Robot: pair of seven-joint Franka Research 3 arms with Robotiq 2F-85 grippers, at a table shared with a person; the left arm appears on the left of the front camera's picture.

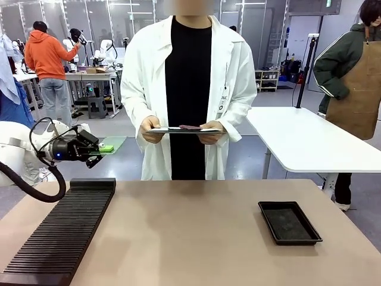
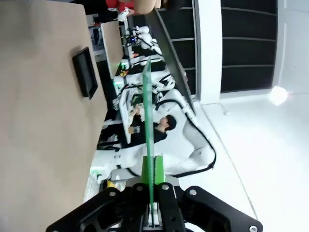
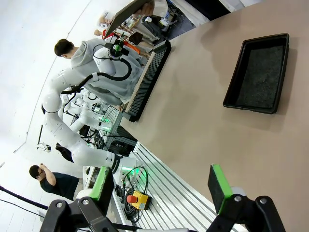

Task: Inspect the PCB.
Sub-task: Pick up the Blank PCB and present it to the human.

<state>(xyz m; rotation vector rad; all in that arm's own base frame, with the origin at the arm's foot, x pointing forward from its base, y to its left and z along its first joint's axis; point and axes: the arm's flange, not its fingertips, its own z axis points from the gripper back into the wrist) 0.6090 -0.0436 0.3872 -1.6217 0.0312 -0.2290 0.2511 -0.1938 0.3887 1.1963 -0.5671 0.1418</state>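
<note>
While our left tool (image 1: 105,149) is clamped on the PCB (image 1: 114,143), flat above the far end of the rack (image 1: 65,229), we should hold wrist steady & board level for the check by the person (image 1: 187,89). Our right tool (image 3: 161,183), fingers apart, is best parked away from the rack.

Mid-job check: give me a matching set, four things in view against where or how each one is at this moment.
Things:
1. thin green rectangular PCB
2. black shallow tray
3. dark flat clipboard
4. right gripper

States:
a. open, holding nothing
b. held in the person's hands
c. clamped in the left gripper
d. lying on the table, nothing in it

Pairs: 1-c, 2-d, 3-b, 4-a
</note>
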